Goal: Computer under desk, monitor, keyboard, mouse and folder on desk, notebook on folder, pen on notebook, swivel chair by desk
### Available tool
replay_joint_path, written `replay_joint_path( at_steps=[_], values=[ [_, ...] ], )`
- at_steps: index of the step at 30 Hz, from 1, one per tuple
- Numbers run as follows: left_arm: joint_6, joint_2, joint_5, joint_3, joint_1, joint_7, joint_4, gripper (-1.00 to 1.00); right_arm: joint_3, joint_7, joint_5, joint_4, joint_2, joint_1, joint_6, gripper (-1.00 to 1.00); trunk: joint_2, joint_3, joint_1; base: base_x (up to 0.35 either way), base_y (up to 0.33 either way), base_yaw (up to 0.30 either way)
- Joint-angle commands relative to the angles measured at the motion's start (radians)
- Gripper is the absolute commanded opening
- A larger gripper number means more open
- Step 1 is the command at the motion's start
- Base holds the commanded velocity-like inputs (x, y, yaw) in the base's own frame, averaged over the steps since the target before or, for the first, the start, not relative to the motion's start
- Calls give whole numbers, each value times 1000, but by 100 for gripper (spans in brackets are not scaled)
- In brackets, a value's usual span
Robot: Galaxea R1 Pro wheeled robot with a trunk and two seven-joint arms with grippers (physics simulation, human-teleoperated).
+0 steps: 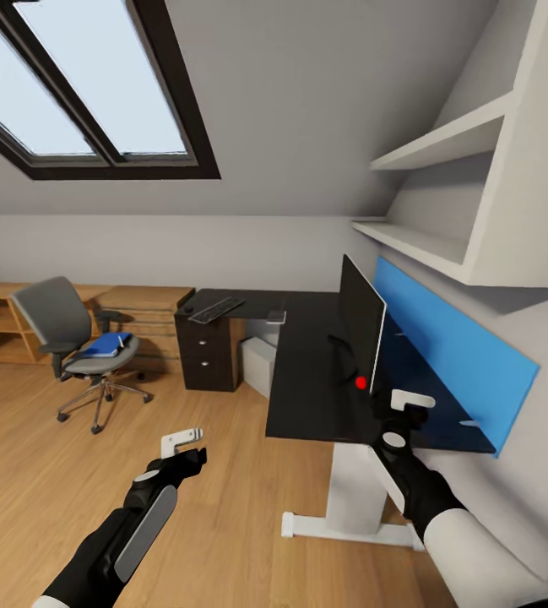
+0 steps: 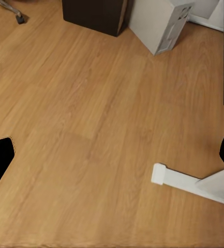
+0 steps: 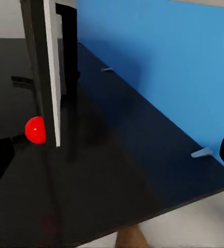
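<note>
The black monitor point(image 1: 360, 331) stands edge-on on the long arm of the black desk point(image 1: 307, 397), in front of the blue back panel point(image 1: 451, 355). My right gripper point(image 1: 400, 404) hovers open over the desk at the monitor's near edge point(image 3: 44, 67). Farther along the desk lie the keyboard point(image 1: 216, 309), the small mouse point(image 1: 188, 310) and a small grey notebook point(image 1: 276, 317). The light grey computer point(image 1: 257, 365) stands under the desk. The blue folder point(image 1: 106, 344) lies on the swivel chair point(image 1: 67, 325) at the left. My left gripper point(image 1: 187, 447) hangs open above the wooden floor.
A red ball marker point(image 1: 360, 382) sits at the monitor's lower near corner. A dark cabinet with knobs point(image 1: 208, 355) stands under the desk's far end, beside a wooden drawer chest point(image 1: 147, 325). White shelves point(image 1: 442, 143) hang above the desk. The desk's white foot point(image 2: 189, 181) rests on the floor.
</note>
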Motion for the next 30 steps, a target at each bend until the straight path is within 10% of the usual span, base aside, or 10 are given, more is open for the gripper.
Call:
replay_joint_path(
  at_steps=[1,13,14,20,25,30],
  values=[
    [1,1,9,-4,-1,10,-1,100,8,-8,-10,-1,4,-1,-5,100,-1,-2,0,-335,0,0],
    [-12,0,6,-6,0,0,173,100,13,-6,-17,-26,80,150,-17,100,-1,-2,0,-334,0,0],
    [-16,0,4,-8,3,0,284,100,13,-3,-14,-19,110,233,-38,100,6,2,-4,-29,0,0],
    [-27,-3,1,-9,4,1,433,100,14,-1,-13,40,121,282,-41,100,48,20,-27,-10,0,0],
    [-150,-11,1,-19,4,-5,589,100,20,58,-13,200,127,292,-94,100,83,36,-46,-1,0,0],
    [-419,-58,-4,-50,4,-85,846,100,20,279,-9,453,123,294,-312,100,118,52,-66,0,0,0]
  ],
)
